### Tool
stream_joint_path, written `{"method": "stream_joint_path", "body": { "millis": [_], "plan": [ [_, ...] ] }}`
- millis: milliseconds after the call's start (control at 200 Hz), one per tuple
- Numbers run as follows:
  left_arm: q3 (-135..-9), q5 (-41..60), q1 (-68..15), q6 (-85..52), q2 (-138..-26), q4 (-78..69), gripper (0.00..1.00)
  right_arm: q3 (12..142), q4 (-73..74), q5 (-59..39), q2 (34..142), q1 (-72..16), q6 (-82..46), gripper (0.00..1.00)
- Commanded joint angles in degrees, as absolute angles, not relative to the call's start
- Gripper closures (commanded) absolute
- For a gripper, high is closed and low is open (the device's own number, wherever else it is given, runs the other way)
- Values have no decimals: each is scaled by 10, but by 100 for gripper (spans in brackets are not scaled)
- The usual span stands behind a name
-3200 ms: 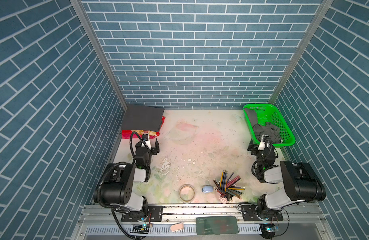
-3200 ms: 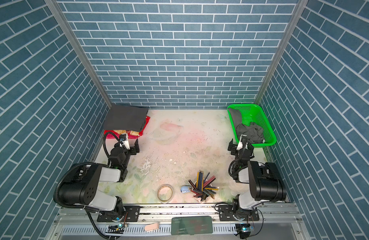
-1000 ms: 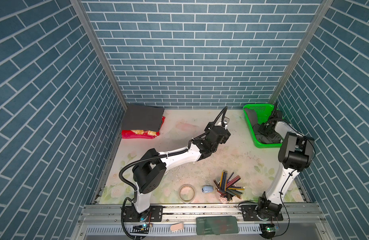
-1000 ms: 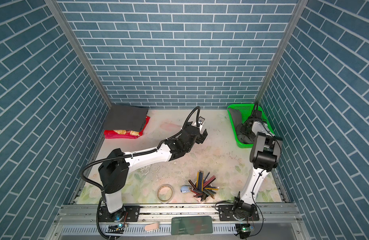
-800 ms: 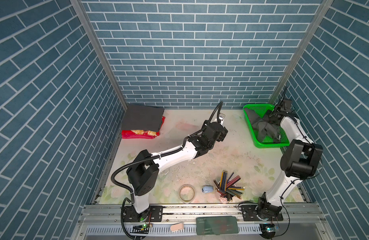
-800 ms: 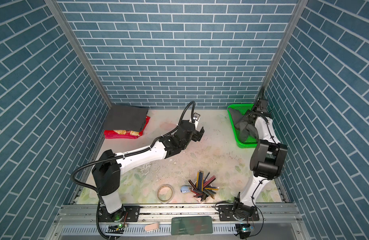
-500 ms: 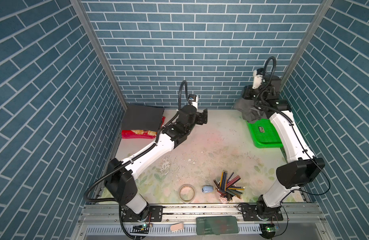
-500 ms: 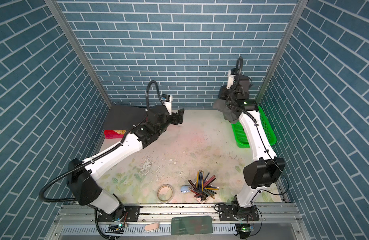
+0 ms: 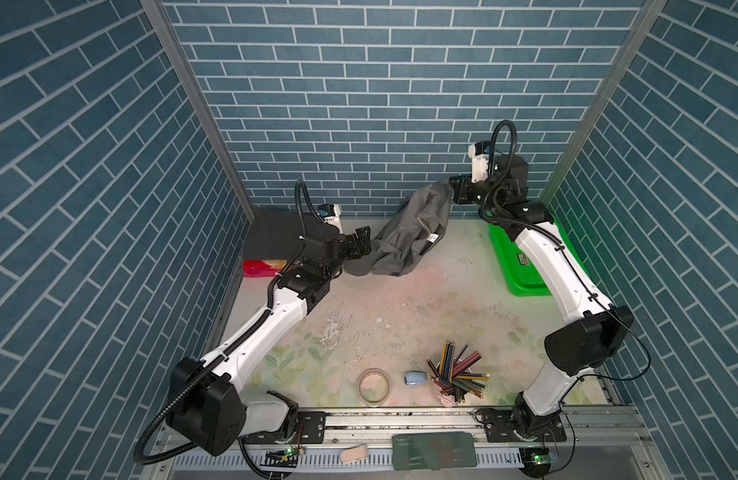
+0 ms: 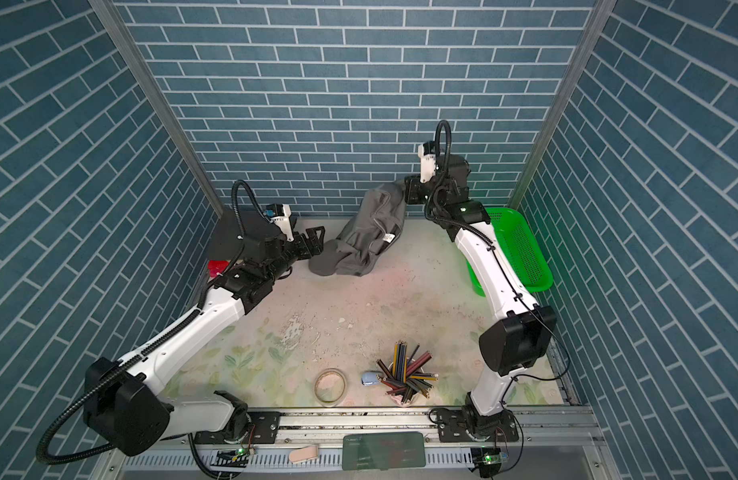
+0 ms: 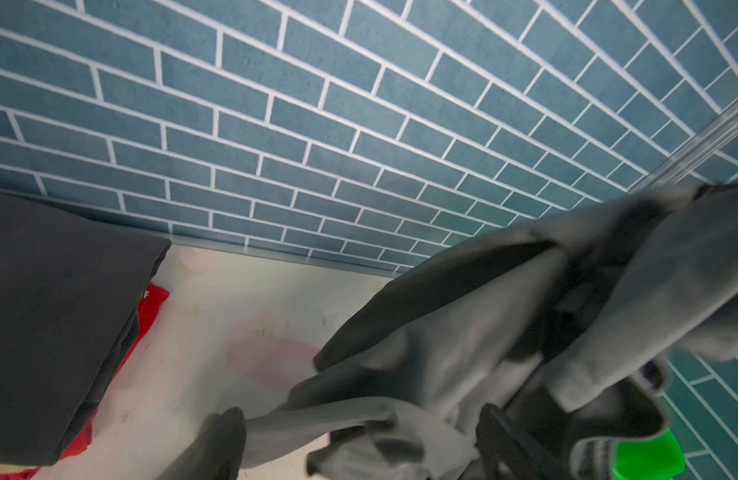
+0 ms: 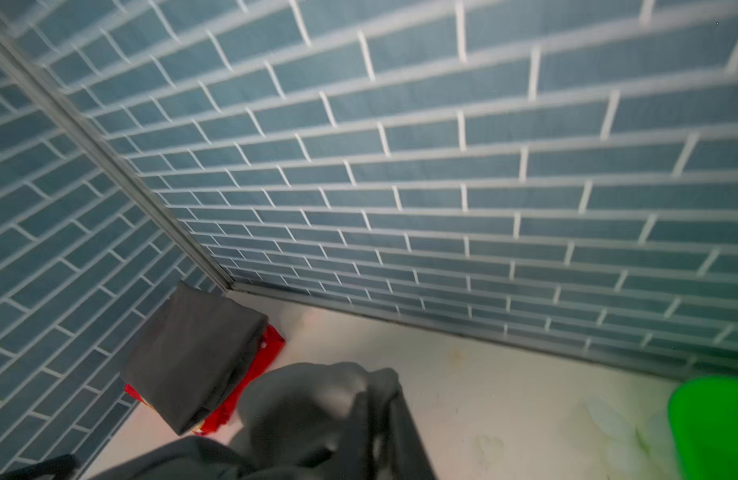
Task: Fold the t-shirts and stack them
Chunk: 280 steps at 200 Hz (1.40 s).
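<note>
Left of the green basket (image 9: pixel 506 270), the mid-grey t-shirt (image 9: pixel 404 241) hangs slanted, its lower half crumpled on the surface (image 9: pixel 421 307). Its top end is at my right pincer (image 9: pixel 456 193), raised just left of the basket. It's clenched. Left pincer (image 9: pixel 361 245) is released, jaws spread at the shirt's low edge. Charcoal t-shirt (image 9: pixel 271 237) sits folded, well left of the basket, on a red packet (image 9: pixel 257 268).
</note>
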<state>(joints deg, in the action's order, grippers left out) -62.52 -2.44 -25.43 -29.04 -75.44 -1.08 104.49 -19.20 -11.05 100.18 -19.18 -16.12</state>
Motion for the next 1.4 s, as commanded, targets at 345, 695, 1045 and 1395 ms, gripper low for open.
{"method": "stream_joint_path", "body": {
  "millis": [345, 695, 1045, 1395],
  "plan": [
    [-578, 73, -237, -355, -834, 10, 11, 764, -167, -116, 1024, -199, -162, 10],
    [-566, 118, -239, -393, -859, 8, 11, 797, -147, -92, 1143, -243, -156, 33],
    [-576, 113, -247, -390, -852, 15, 11, 843, -183, -14, 1070, -243, -135, 100],
    [-677, 140, -263, -371, -860, 17, 11, 1007, -227, 56, 901, -242, -67, 100]
  ]
}}
